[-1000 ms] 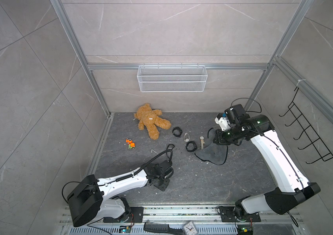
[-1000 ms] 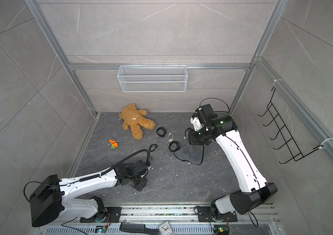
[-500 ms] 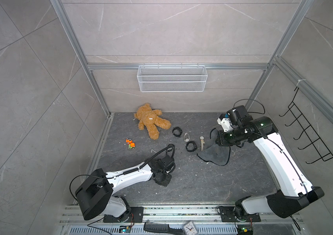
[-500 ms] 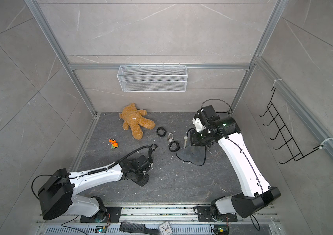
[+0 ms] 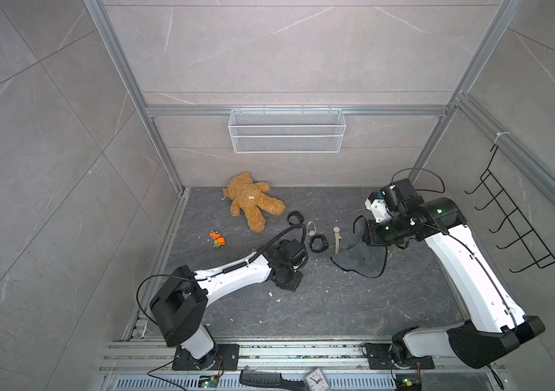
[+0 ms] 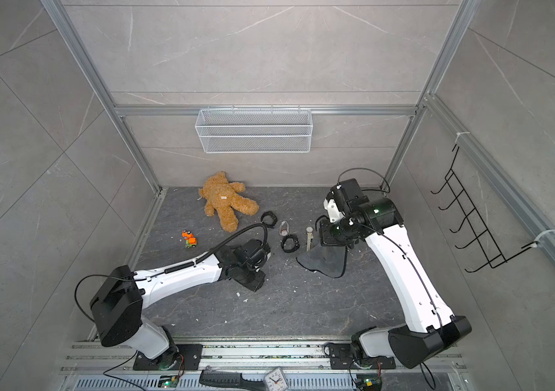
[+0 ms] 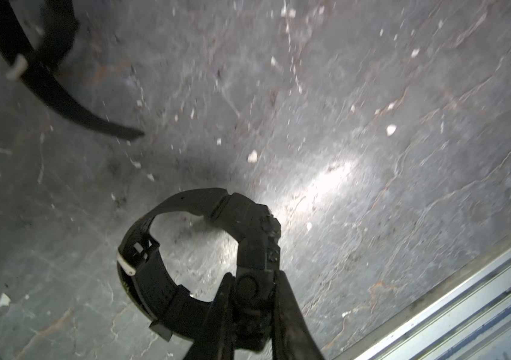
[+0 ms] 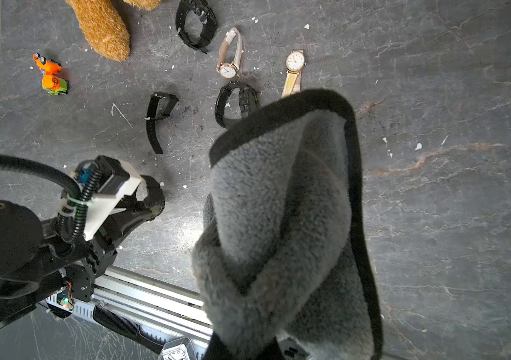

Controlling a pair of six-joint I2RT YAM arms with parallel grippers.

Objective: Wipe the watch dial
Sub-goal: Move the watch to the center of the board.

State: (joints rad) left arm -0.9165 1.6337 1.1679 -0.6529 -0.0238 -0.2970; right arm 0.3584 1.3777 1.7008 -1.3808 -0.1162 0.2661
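Surface: dark grey stone-look table (image 5: 337,304), veined, strewn with small white flecks; a bright glare spot shows in the left wrist view.
Room: grey marbled wall panels on an aluminium frame; a white wire basket (image 5: 286,130) hangs on the back wall at 12 o'clock, a black wire hook rack (image 5: 520,223) on the wall at 3 o'clock.
Front rail: slotted metal rails at 6 o'clock carry a black comb (image 5: 269,379) and a small alarm clock (image 5: 316,381).
Black watch: a chunky black wristwatch (image 7: 204,249) with its strap closed in a loop and a white keeper, held just above the table near centre, toward 7 o'clock; the dial itself is edge-on and not readable.
Left gripper: the left gripper (image 7: 252,299) has its jaws clenched on the black watch at the case.
Right gripper: the right gripper (image 5: 369,237) at 2 o'clock, jaws clenched on a grey cloth (image 8: 282,218).
Grey cloth: fluffy, black-edged, hanging folded from the jaws, its lower end clear of the table.
Other watches: two black ones (image 8: 196,23) (image 8: 237,103), a loose black strap watch (image 8: 157,118), and two white-dialled watches with pale straps (image 8: 229,56) (image 8: 294,70), all near centre toward 12 o'clock.
Toys: a brown teddy bear (image 5: 252,199) at 11 o'clock; an orange toy truck (image 5: 218,238) at 10 o'clock.
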